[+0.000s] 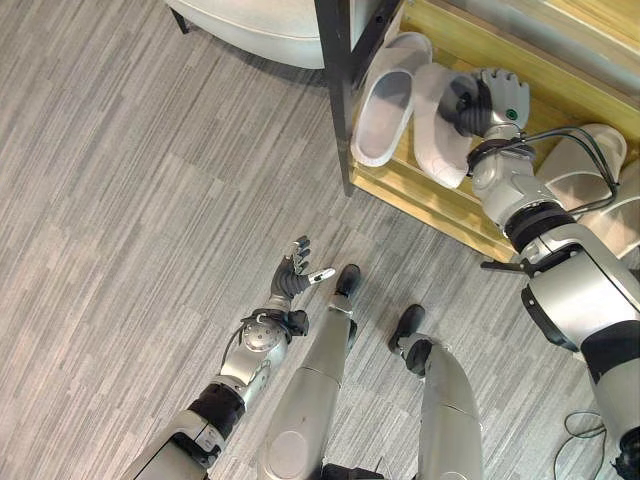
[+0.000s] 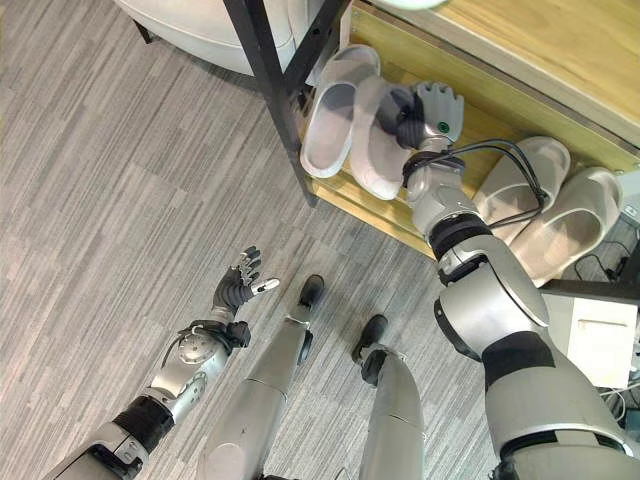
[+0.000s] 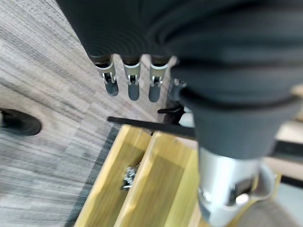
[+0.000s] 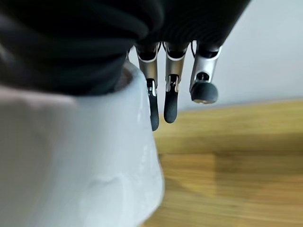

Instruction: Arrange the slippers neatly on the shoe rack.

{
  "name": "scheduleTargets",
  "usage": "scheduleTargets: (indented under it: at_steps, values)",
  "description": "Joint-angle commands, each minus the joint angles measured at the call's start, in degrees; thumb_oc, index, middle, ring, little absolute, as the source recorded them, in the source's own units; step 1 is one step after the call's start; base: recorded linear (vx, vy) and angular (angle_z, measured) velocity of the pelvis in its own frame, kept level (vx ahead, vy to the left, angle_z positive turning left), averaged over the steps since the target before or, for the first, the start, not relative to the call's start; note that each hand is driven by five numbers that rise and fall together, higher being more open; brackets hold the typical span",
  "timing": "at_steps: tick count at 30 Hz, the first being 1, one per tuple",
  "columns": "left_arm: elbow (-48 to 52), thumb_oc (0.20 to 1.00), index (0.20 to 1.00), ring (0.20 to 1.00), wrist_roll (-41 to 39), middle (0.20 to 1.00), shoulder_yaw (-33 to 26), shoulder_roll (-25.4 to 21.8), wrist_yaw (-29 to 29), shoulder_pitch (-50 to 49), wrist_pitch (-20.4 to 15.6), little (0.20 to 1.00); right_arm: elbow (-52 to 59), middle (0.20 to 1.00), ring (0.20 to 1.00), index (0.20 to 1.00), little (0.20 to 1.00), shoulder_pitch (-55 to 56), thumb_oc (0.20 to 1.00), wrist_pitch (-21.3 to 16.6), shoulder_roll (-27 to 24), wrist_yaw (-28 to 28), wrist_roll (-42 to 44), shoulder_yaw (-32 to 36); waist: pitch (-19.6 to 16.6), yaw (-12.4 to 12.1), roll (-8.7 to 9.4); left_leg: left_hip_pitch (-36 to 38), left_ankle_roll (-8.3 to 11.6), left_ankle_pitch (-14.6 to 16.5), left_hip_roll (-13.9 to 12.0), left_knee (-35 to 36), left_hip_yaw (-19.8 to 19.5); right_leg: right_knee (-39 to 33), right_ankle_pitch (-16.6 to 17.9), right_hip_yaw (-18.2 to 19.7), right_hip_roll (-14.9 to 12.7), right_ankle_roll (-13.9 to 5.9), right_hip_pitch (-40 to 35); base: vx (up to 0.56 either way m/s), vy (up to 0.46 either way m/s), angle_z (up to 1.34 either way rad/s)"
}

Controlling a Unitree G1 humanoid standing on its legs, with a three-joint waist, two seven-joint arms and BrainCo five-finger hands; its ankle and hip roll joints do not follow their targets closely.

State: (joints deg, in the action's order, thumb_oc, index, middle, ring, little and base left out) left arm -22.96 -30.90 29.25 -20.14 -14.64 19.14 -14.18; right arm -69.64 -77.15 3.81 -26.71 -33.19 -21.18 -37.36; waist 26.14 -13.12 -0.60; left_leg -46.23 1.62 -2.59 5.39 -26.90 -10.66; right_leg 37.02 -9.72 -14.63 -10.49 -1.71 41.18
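Right hand on a smooth white foam slipper at the pale wooden shoe rack.

Fingers partly bent and hanging past the slipper's rounded edge, gripping it with the thumb. Beside it, touching, a second white slipper by the black metal post. Farther along the same plank, another white pair side by side. Left hand open, fingers spread, over grey streaked wood-grain floor. No legible writing anywhere.
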Motion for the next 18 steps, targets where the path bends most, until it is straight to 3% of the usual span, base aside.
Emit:
scheduleTargets:
  at_steps: [1,10,11,18]
  values:
    - [2.9,1.0,1.0,1.0,0.02,1.0,0.86,-0.1,-0.41,2.12,-2.09,1.0,-1.27,0.2,0.2,0.2,0.2,-3.17,0.2,-0.94,-3.47,-1.38,3.05,-0.18,-0.39,-2.02,-0.22,0.79,-1.24,11.09,-0.14,-7.99,0.93,-1.66,-1.84,1.3,0.34,-4.19,-2.89,0.01,0.035,0.02]
    - [1.63,1.0,1.0,1.0,0.07,1.0,1.14,0.85,-1.33,4.94,-2.28,1.0,-5.5,0.2,0.2,0.2,0.2,-4.71,0.2,0.73,-2.89,-0.49,3.17,-1.31,-0.14,-1.63,-0.86,2.05,-1.23,10.61,0.01,-6.68,1.39,-2.47,-1.36,1.9,0.21,-4.09,-3.49,0.0,0.011,0.01]
    - [1.5,1.0,1.0,1.0,-0.02,1.0,1.18,0.97,-1.42,5.2,-2.28,1.0,-6.24,1.0,1.0,1.0,1.0,-4.76,1.0,1.11,-2.65,0.08,2.85,-1.76,-0.19,-1.56,-0.88,2.43,-1.17,10.56,0.02,-6.35,1.4,-2.74,-1.27,2.06,0.2,-4.03,-3.77,0.0,-0.001,-0.07]
    - [0.35,1.0,1.0,1.0,0.63,1.0,1.08,0.77,-1.59,5.29,-1.87,1.0,-5.76,1.0,1.0,1.0,1.0,-4.31,1.0,1.33,-0.91,0.77,2.39,-2.22,-0.58,-0.48,-0.43,3.83,-0.88,10.4,-0.24,-5.18,1.66,-3.55,-0.99,2.66,0.58,-3.85,-4.75,0.0,0.0,-0.02]
